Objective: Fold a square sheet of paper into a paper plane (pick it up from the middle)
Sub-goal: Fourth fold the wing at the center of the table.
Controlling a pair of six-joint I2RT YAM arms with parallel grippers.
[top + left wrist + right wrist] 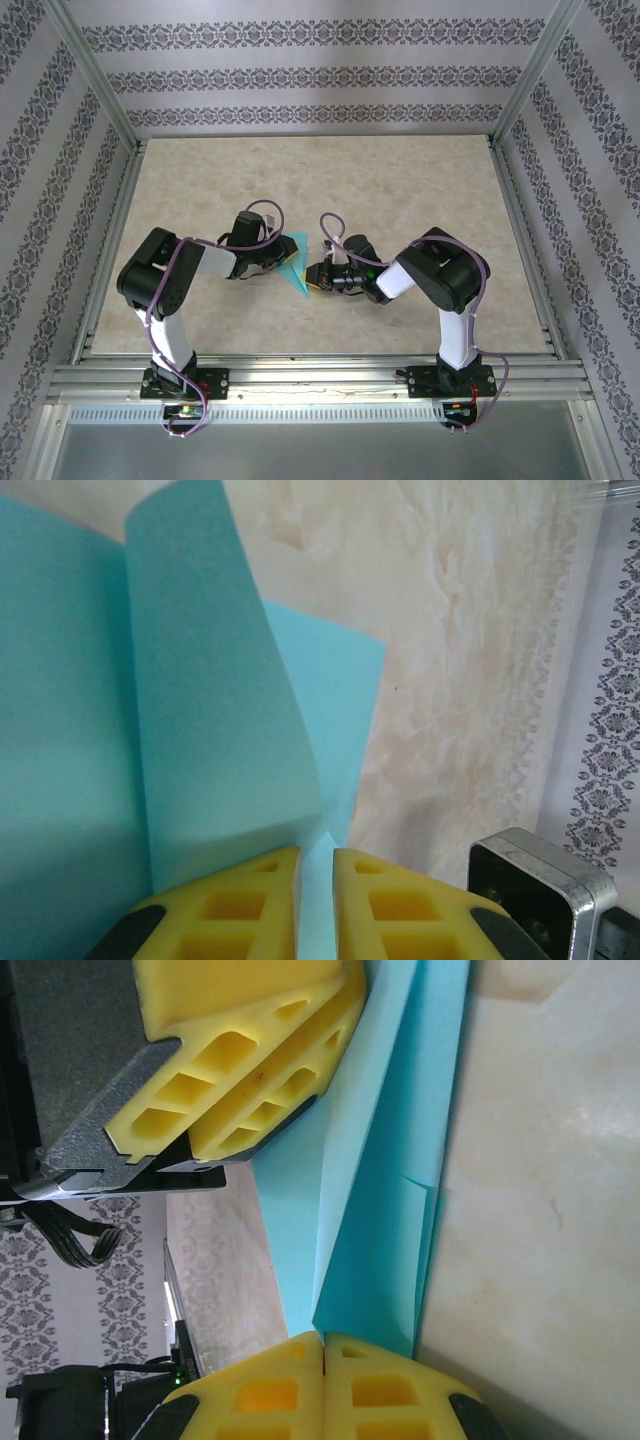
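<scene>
The square sheet of paper (296, 262) is creased into a pointed turquoise shape, held off the table between both grippers. In the left wrist view one flap (220, 700) curls upward. My left gripper (316, 865) has its yellow jaws a narrow slit apart with a paper layer running through the slit; from above it sits at the paper's left edge (277, 262). My right gripper (323, 1345) is shut on the pointed lower end of the paper (390, 1210), on the paper's right (316, 276). The left gripper's fingers (300, 1050) meet the paper's left side.
The beige marbled tabletop (400, 190) stretches behind and to both sides of the arms. Aluminium frame rails (520, 250) and patterned walls (320, 80) enclose it. A dark metal-edged block (540, 880) sits close at the right of the left fingers.
</scene>
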